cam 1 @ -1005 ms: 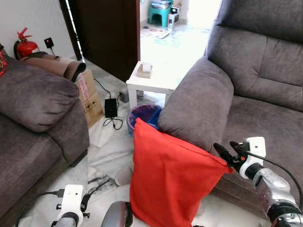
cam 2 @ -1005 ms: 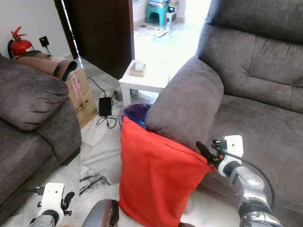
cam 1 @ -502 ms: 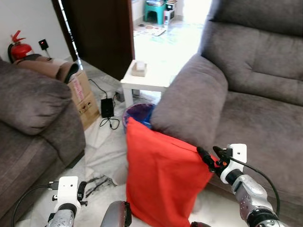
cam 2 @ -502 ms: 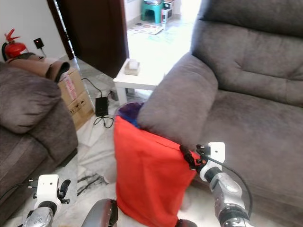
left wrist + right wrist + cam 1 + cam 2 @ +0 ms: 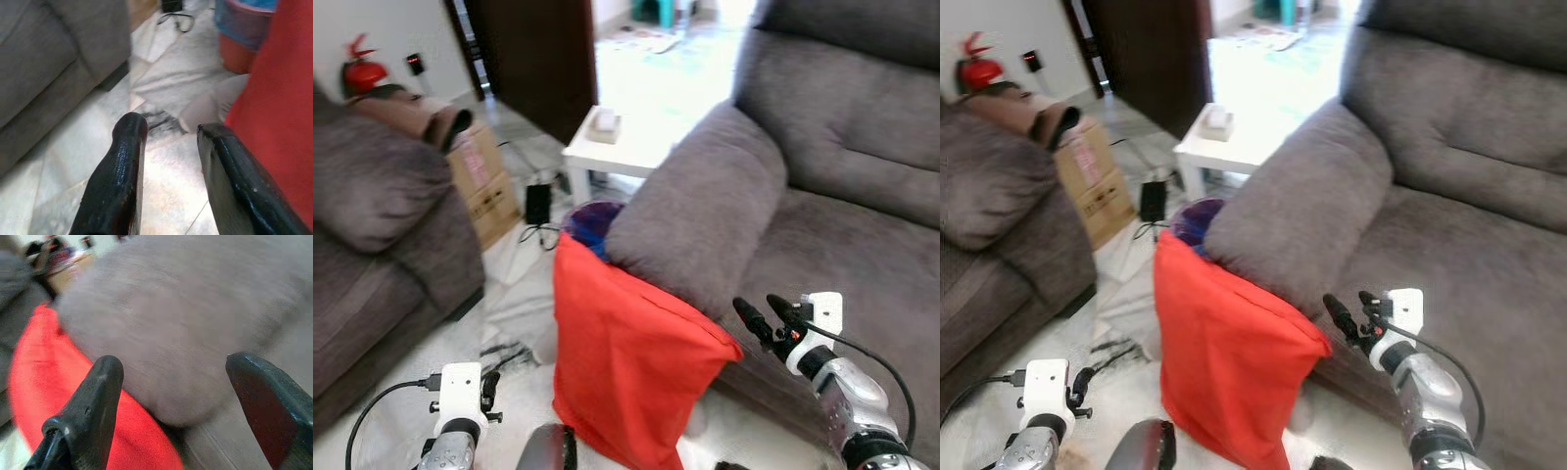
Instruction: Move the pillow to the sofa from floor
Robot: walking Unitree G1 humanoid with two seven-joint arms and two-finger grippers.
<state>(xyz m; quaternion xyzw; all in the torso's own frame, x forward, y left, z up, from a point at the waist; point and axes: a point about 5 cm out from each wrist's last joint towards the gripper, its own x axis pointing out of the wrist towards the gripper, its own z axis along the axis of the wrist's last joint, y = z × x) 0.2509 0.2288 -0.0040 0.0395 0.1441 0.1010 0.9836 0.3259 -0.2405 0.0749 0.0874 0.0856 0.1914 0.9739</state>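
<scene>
red pillow [image 5: 626, 372] against sofa [image 5: 842, 225], right gripper [image 5: 760, 315] open beside it

The floor [image 5: 524, 294] is pale marbled tile, seen beneath and ahead of the left gripper's fingers [image 5: 115, 186]. The red pillow [image 5: 626, 377] stands on it, leaning against the sofa [image 5: 822, 225] arm, just beside those fingers. Beyond the pillow sit a purple bin [image 5: 597, 223], a black adapter with its cable [image 5: 537, 204], a cardboard box [image 5: 480, 181] against the other couch [image 5: 382, 225], and a small white table [image 5: 617, 152] with a little box [image 5: 603, 121] on top.
</scene>
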